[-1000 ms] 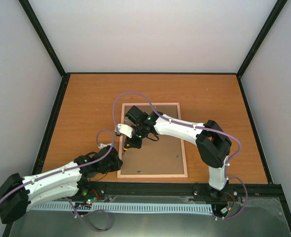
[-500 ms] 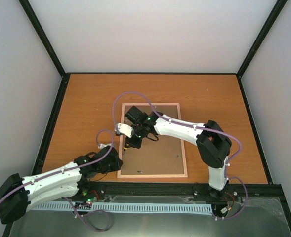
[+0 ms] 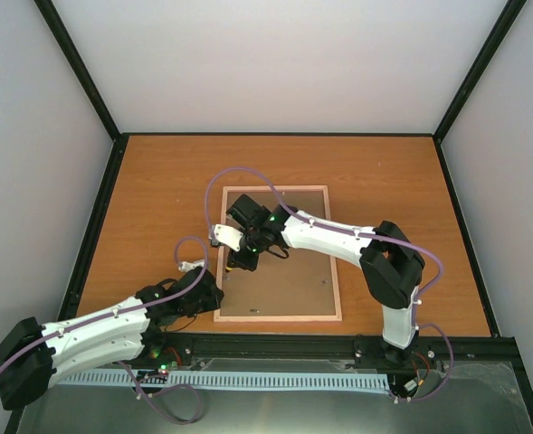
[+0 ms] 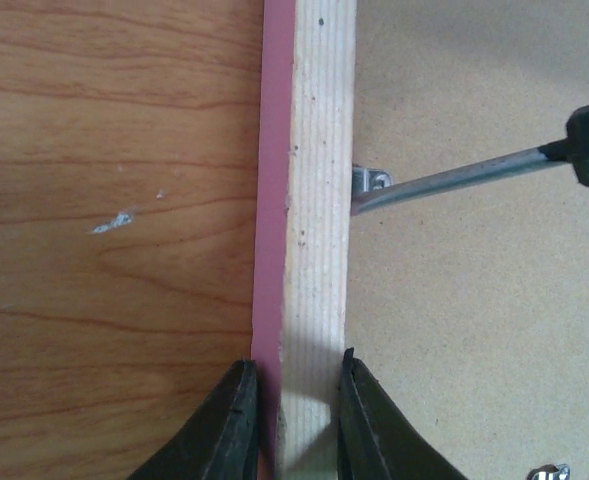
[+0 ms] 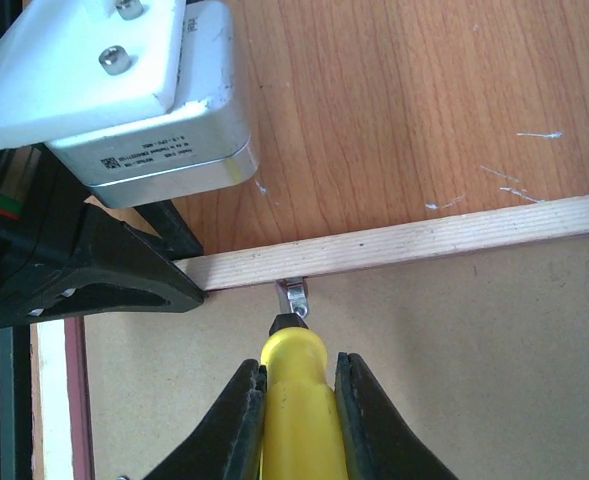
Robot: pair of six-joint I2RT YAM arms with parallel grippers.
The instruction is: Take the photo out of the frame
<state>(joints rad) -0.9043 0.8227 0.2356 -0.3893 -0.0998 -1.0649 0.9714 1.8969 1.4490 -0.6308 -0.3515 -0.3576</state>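
The pink frame (image 3: 335, 262) lies face down on the table, its brown backing board (image 3: 289, 276) up. The photo is hidden under the board. My left gripper (image 3: 214, 291) is shut on the frame's left rail (image 4: 319, 200), one finger on each side, with the pink edge (image 4: 272, 200) outside. My right gripper (image 3: 237, 262) is shut on a yellow-handled screwdriver (image 5: 295, 400). Its tip touches a small metal tab (image 5: 293, 293) at the rail (image 5: 424, 240). The tab (image 4: 371, 180) and the screwdriver's shaft (image 4: 454, 182) also show in the left wrist view.
The wooden table (image 3: 157, 190) is walled on three sides, with a black rail along the near edge. Another metal tab (image 3: 324, 285) sits near the frame's right rail. In the right wrist view the left gripper's body (image 5: 84, 270) is close at the left.
My right gripper with the screwdriver has shifted slightly away from me along the left rail, and the frame has nudged a little. The left gripper still holds the rail.
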